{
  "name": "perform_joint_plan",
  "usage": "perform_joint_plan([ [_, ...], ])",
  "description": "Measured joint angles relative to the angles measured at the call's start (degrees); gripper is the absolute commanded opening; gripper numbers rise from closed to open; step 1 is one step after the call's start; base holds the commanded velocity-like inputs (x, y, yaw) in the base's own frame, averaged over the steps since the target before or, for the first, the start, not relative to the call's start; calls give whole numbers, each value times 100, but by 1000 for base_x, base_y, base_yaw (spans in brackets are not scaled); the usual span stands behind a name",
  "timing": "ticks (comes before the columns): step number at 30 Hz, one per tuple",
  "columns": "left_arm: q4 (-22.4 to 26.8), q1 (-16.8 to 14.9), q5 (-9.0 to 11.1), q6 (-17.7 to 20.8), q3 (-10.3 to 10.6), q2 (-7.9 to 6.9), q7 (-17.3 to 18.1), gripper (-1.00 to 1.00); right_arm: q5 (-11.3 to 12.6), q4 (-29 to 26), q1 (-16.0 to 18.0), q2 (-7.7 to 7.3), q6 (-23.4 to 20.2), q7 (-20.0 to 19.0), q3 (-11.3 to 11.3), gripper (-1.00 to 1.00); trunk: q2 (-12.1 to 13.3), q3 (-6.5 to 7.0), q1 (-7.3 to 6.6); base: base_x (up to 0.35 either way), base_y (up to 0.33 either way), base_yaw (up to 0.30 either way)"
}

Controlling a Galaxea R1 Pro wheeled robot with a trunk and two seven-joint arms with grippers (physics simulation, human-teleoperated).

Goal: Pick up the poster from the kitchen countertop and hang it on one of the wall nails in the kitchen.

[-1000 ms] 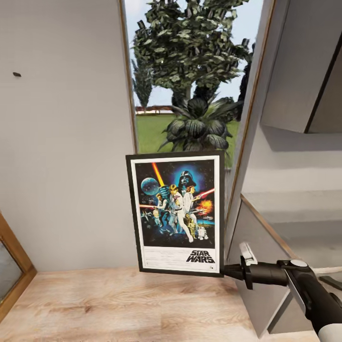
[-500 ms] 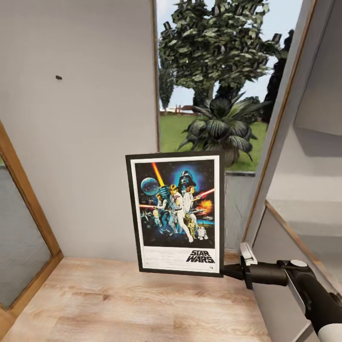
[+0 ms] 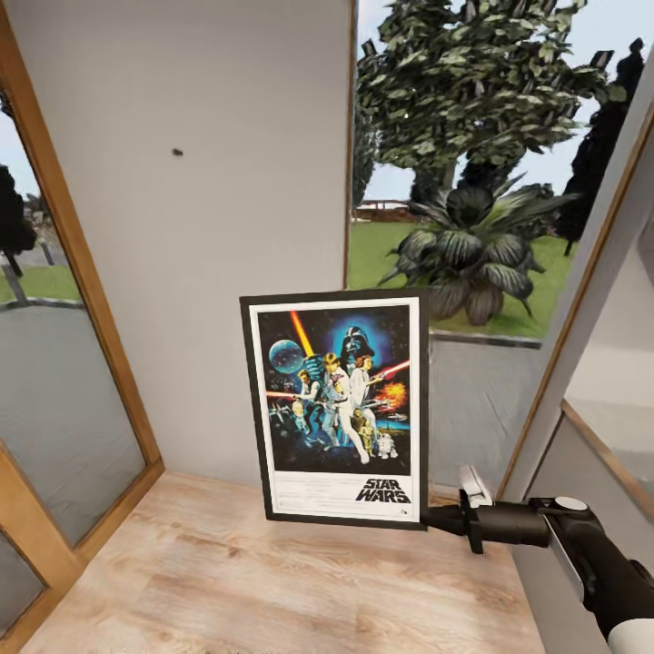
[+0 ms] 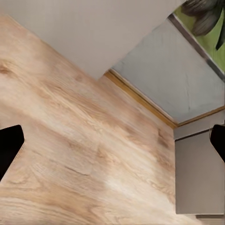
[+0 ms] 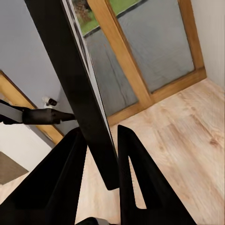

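Poster (image 3: 336, 409) held upright off the wooden floor (image 3: 272, 581), its printed face toward the head camera, the black frame pinched at the lower right corner by the right pincer (image 3: 436, 518). In the right wrist view the two dark fingers (image 5: 136, 159) sit clenched on either side of the frame's thin black edge (image 5: 79, 89), grasping the poster edge-on. The right arm (image 3: 581, 554) reaches in from the lower right of the head view.

Behind the poster stands a plain pale wall (image 3: 227, 227), and a small dark nail (image 3: 177, 152) sticks out of it, well above and to the left of the poster's top edge. A wood-framed glass door (image 3: 64, 363) flanks the wall on the left; on the right a window (image 3: 472, 182) opens onto trees and a leafy plant (image 3: 472, 254).

The left wrist view looks down at the floor, with the left pincer's (image 4: 112, 140) dark fingertips (image 4: 9, 145) far apart at the two sides of the frame, released and holding nothing.
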State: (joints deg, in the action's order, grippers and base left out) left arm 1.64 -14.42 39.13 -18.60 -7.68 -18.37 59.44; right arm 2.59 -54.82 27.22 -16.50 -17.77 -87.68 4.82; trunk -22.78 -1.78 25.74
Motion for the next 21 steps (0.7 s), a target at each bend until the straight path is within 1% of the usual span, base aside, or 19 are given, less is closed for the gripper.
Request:
perform_joint_plan([
  [3,2,0,88,54,-21,0,-12,100,0,0,0,0,0,0,0,-100,0,0,0,19,33,287],
  [5,2,0,110,66,-26,0,-14,100,2,1,0,0,0,1,-1,-100,-1,0,-1,92,151,287],
  [11,10,0,129,78,-30,-2,-9,100,2,3,0,2,5,6,-1,-100,0,0,-2,141,214,287],
  [16,14,0,131,79,-31,-8,12,100,1,1,0,2,8,8,-1,-100,0,0,-1,72,92,286],
  [18,16,0,131,78,-31,-8,20,100,2,1,-1,1,7,9,-1,-100,-1,0,-2,155,167,203],
  [21,18,-2,131,79,-31,-9,26,100,3,4,-2,-1,2,10,5,-100,-1,0,-2,209,233,74],
])
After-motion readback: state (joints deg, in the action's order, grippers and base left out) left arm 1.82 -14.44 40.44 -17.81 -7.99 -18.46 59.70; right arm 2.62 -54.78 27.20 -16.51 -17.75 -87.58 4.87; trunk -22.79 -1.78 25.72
